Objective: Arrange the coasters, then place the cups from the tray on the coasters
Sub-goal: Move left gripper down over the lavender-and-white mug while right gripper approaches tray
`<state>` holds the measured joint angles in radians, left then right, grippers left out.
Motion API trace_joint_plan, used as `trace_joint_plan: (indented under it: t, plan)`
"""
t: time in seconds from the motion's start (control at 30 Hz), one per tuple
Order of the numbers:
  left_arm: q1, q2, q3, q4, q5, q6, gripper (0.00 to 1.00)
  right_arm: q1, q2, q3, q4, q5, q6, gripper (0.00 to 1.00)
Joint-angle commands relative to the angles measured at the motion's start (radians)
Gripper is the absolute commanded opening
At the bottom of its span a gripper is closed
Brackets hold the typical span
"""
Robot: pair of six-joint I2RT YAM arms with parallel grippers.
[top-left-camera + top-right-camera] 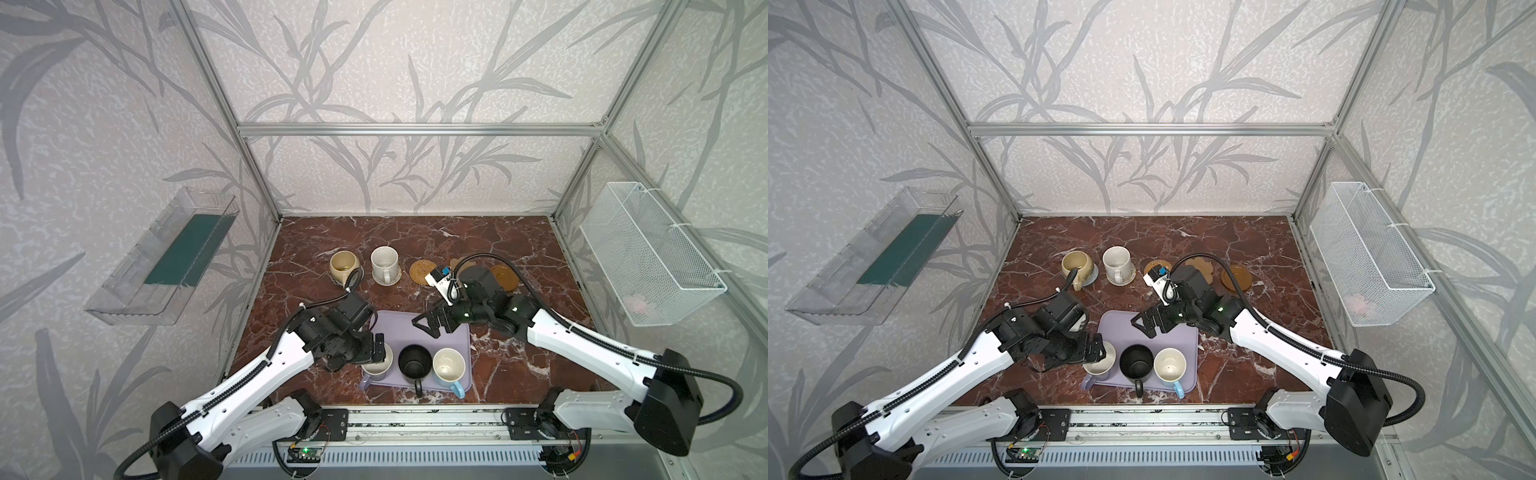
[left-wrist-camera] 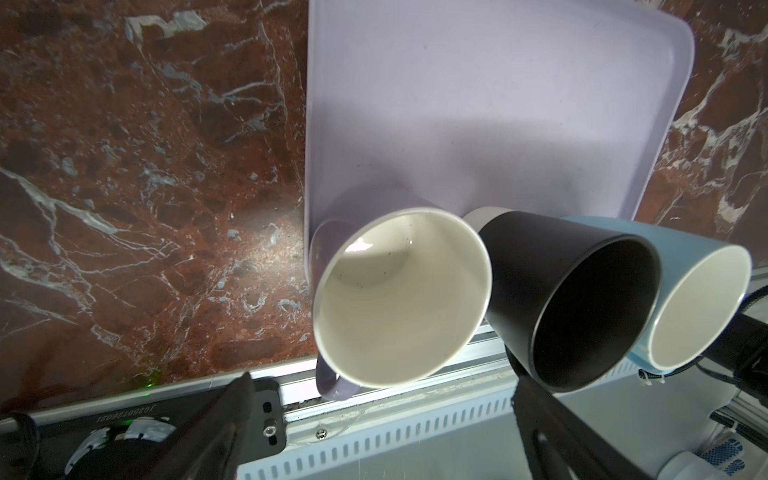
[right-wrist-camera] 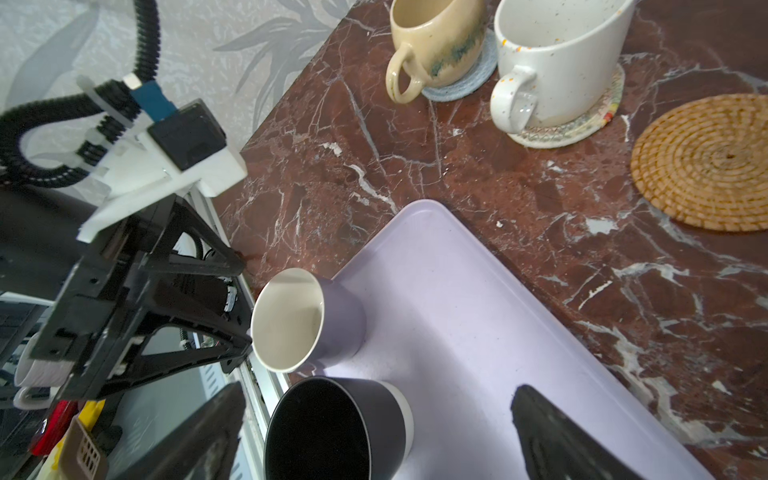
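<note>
Right wrist view is showing the left gripper [image 3: 245, 309] spread wide and empty, fingertips [image 3: 232, 266] just beside the rim of the lavender cup [image 3: 332, 320] on the tray [image 3: 457, 291], next to the black cup [image 3: 332, 424]. In both top views the right gripper [image 1: 424, 326] is hanging wide and empty over the tray's far end, the light blue cup [image 1: 449, 365] standing at the near end. The beige cup [image 1: 344, 266] is sitting on the grey-blue coaster [image 3: 465, 83], the speckled cup [image 1: 384, 264] on the cream coaster [image 3: 582, 129], with the rattan coaster [image 3: 706, 162], paw coaster [image 1: 1200, 264] and brown saucer [image 1: 1244, 276] lying alongside.
</note>
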<state>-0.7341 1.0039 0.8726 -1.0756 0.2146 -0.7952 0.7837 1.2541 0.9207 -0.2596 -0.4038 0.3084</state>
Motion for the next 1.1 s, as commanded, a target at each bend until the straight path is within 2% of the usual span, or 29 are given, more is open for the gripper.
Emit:
trace_joint_plan:
  t: [0.0, 0.37, 0.57, 0.77, 0.87, 1.07]
  plan:
    - [-0.029, -0.019, -0.021, -0.049, -0.015, -0.032, 0.99, 0.005, -0.062, -0.036, 0.014, -0.036, -0.025, 0.99]
    - [-0.179, 0.013, -0.067, -0.014, -0.056, -0.092, 0.94, 0.016, -0.075, -0.051, 0.021, -0.038, -0.026, 0.99]
    - [-0.222, 0.034, -0.105, 0.01, -0.087, -0.128, 0.81, 0.03, -0.074, -0.056, 0.02, -0.034, -0.018, 0.99]
    - [-0.254, 0.079, -0.111, 0.041, -0.13, -0.146, 0.74, 0.079, -0.063, -0.056, 0.012, -0.051, -0.033, 0.99]
    - [-0.288, 0.085, -0.1, 0.057, -0.198, -0.163, 0.63, 0.113, -0.048, -0.059, 0.01, -0.044, -0.042, 0.99]
    - [-0.295, 0.114, -0.133, 0.089, -0.193, -0.171, 0.62, 0.147, -0.028, -0.071, 0.026, -0.013, -0.042, 0.99]
